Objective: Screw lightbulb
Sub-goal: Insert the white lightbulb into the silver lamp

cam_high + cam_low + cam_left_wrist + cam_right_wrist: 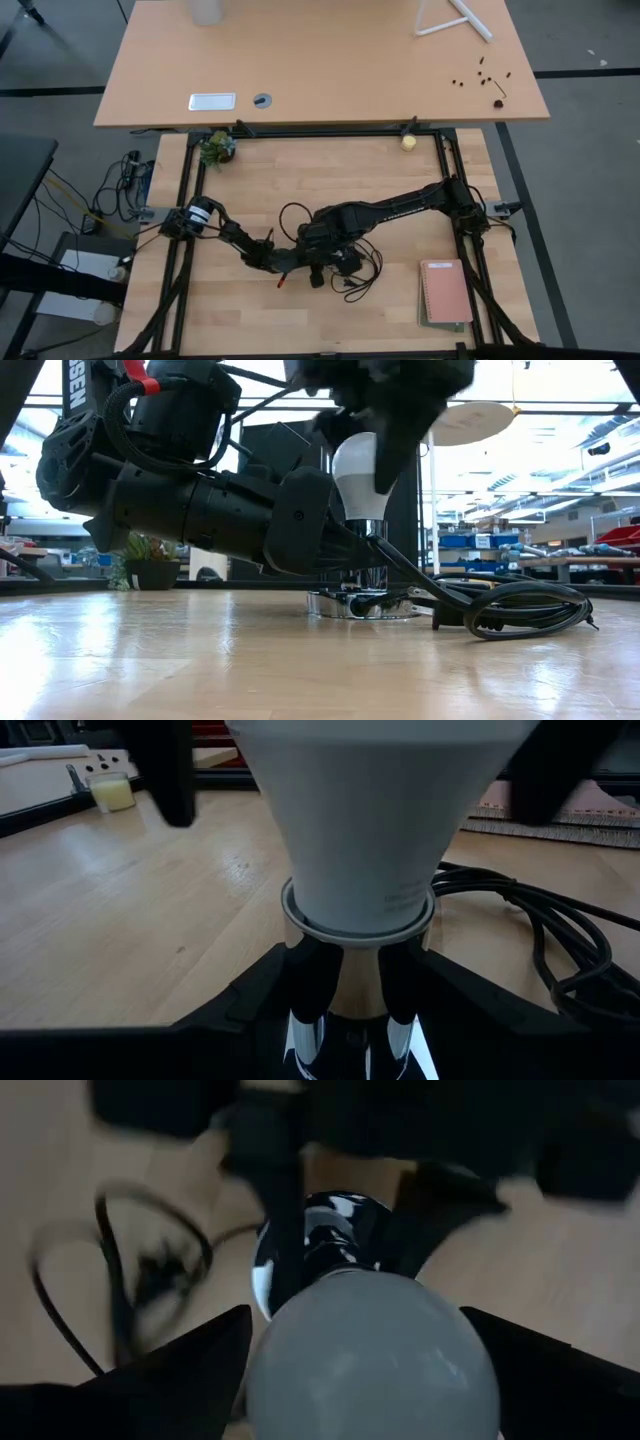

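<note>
The white lightbulb [358, 478] stands upright with its base in the chrome socket [366, 532], whose round disc [360, 603] rests on the table. My left gripper [345, 548] reaches in level, low over the table, and is shut on the socket. My right gripper [355, 1320] hangs above, pointing down and open. Its fingers [180, 1370] stand on either side of the bulb's dome [370, 1360], and I see no touch. In the high view both grippers [322, 255] meet at mid-table and hide the bulb. My left gripper pinches the socket's chrome neck [352, 988] between its two fingers [300, 975], just under the bulb's collar. The fingers come in level from the table's left side. The socket stands upright with its disc on the table.
The black cord [520, 605] lies coiled to the right of the socket and loops around the grippers [362, 275]. A pink notebook [445, 292] lies near the right front. A small plant [217, 148] and a yellowish candle in a glass sit at the far edge.
</note>
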Robot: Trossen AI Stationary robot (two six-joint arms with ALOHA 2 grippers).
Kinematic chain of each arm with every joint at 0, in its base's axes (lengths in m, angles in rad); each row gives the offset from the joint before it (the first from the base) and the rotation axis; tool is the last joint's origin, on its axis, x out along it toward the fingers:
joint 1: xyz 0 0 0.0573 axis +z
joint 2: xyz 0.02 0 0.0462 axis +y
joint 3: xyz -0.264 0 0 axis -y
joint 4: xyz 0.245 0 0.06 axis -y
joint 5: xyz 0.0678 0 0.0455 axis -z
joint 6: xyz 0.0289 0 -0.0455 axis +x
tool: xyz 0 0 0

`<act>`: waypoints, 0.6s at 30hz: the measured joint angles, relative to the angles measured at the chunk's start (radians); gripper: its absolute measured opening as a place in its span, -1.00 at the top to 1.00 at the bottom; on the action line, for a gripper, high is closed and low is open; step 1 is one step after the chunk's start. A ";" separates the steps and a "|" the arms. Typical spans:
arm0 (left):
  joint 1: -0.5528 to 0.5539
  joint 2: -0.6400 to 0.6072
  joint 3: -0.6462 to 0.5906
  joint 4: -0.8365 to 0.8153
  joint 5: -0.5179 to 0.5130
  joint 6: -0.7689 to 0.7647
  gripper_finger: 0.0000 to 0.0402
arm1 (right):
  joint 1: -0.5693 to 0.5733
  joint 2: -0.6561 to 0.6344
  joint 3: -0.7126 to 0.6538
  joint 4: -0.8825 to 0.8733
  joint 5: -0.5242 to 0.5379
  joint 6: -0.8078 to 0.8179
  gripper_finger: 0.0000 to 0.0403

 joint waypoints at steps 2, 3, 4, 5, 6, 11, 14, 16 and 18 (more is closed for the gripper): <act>0.000 0.000 0.000 0.000 0.000 0.000 0.08 | 0.001 0.000 0.000 0.000 0.000 -0.167 -0.77; 0.000 0.000 0.000 -0.001 0.000 0.000 0.08 | 0.001 0.000 0.000 -0.001 0.000 -0.239 -0.76; 0.000 0.000 0.000 -0.001 0.000 0.000 0.08 | 0.001 0.000 0.000 -0.001 0.000 -0.298 -0.75; 0.000 0.000 0.000 -0.001 0.000 0.000 0.08 | 0.002 0.000 0.000 -0.001 0.000 -0.347 -0.75; 0.000 0.000 0.000 -0.001 0.000 0.000 0.08 | 0.002 0.000 0.000 -0.001 0.001 -0.389 -0.74; 0.000 0.000 0.000 -0.001 0.000 0.000 0.08 | 0.002 0.000 0.000 -0.001 0.037 -0.526 -0.72; 0.000 0.000 0.000 -0.002 0.000 -0.003 0.08 | 0.002 0.000 0.000 -0.002 0.059 -0.586 -0.72; 0.000 0.000 0.000 -0.002 0.000 -0.003 0.08 | 0.002 0.000 0.000 -0.001 0.069 -0.626 -0.72; 0.000 0.000 0.000 -0.002 0.000 -0.003 0.08 | 0.004 -0.001 -0.008 0.008 0.072 -0.660 -0.72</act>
